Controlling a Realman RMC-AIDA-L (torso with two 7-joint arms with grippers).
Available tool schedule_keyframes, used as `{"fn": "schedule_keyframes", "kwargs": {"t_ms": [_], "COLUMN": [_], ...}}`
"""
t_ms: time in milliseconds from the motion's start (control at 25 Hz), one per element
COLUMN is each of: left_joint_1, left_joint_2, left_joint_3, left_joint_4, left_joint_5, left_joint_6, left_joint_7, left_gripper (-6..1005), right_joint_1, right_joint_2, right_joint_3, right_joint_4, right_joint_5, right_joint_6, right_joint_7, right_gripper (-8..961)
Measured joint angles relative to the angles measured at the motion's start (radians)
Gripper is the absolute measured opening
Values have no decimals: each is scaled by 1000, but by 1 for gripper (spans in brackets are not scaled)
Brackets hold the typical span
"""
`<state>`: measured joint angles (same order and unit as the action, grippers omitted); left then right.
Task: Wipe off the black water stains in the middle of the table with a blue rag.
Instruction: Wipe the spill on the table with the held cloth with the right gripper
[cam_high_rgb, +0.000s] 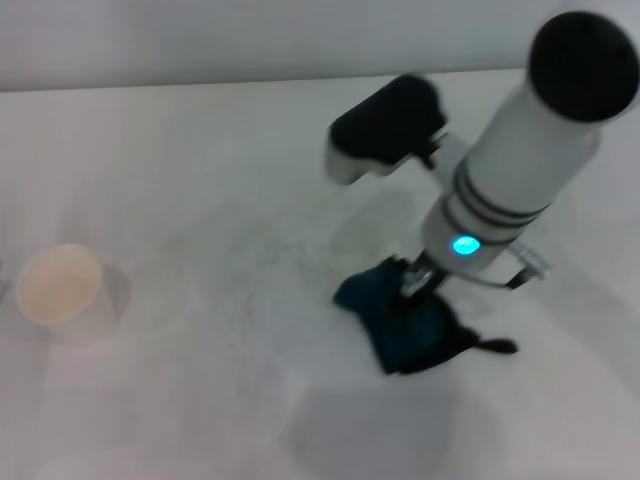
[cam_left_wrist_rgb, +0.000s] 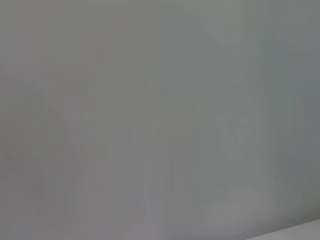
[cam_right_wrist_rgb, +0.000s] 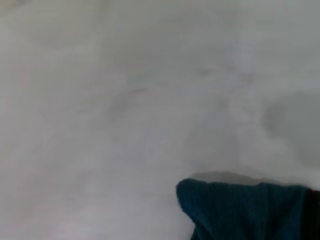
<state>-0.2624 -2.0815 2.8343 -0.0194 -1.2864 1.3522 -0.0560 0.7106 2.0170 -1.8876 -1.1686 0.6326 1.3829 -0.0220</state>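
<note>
The blue rag lies bunched on the white table, right of the middle. My right gripper comes down onto the rag's middle and is shut on it, pressing it to the table. The rag's teal edge also shows in the right wrist view. No black water stains show in any view; only faint grey smears mark the table beyond the rag. My left gripper is out of view; the left wrist view shows only a plain grey surface.
A white cup stands upright at the table's left side, far from the rag. The table's far edge runs along the top of the head view.
</note>
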Motion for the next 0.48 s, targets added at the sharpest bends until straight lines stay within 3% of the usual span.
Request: {"fn": "schedule_keyframes", "kwargs": {"t_ms": [480], "left_joint_1": [-7], "left_joint_2": [1], "left_joint_3": [-3], "left_joint_4": [14], "left_joint_5": [-4], "left_joint_6": [-4], "left_joint_7": [1], "left_gripper": [834], "right_joint_1": [-125], "right_joint_2": [-9], "right_joint_3": [424], "right_joint_4": [-24], "right_joint_5": [-266], "right_joint_6": [112], "right_joint_7": [-131], "right_gripper": [86]}}
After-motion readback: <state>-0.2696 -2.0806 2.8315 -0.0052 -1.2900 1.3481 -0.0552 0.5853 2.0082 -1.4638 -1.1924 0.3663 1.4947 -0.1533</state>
